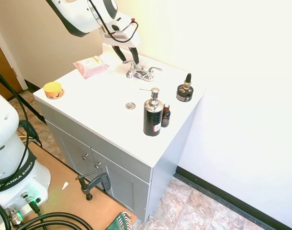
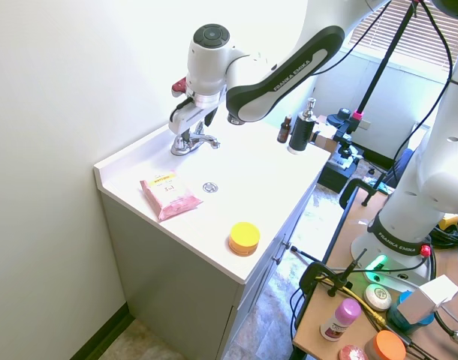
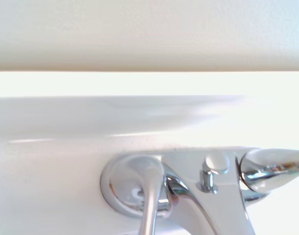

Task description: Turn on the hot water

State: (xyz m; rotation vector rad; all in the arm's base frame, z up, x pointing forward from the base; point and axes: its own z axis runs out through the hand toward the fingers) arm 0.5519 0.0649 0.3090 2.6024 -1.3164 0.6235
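A small chrome faucet (image 1: 142, 73) stands at the back of the white sink top (image 1: 103, 91). The hot water lever (image 1: 130, 64) is the thin curved one on its left side. My gripper (image 1: 129, 61) is open and points down over this lever, one black finger on each side of it. I cannot tell whether the fingers touch it. From the other side the gripper (image 2: 193, 126) hangs right over the faucet (image 2: 193, 142). In the wrist view the hot water lever (image 3: 150, 196) runs up from the bottom edge to its round base, and the matching lever (image 3: 272, 166) lies further along.
A pink wipes pack (image 1: 91, 66) and a yellow tin (image 1: 53, 89) lie on the left of the top. At the right stand a black pump bottle (image 1: 152, 115), a small brown bottle (image 1: 165, 116) and a dark jar (image 1: 185, 91). The drain (image 1: 130, 105) sits in front of the faucet. The wall rises right behind it.
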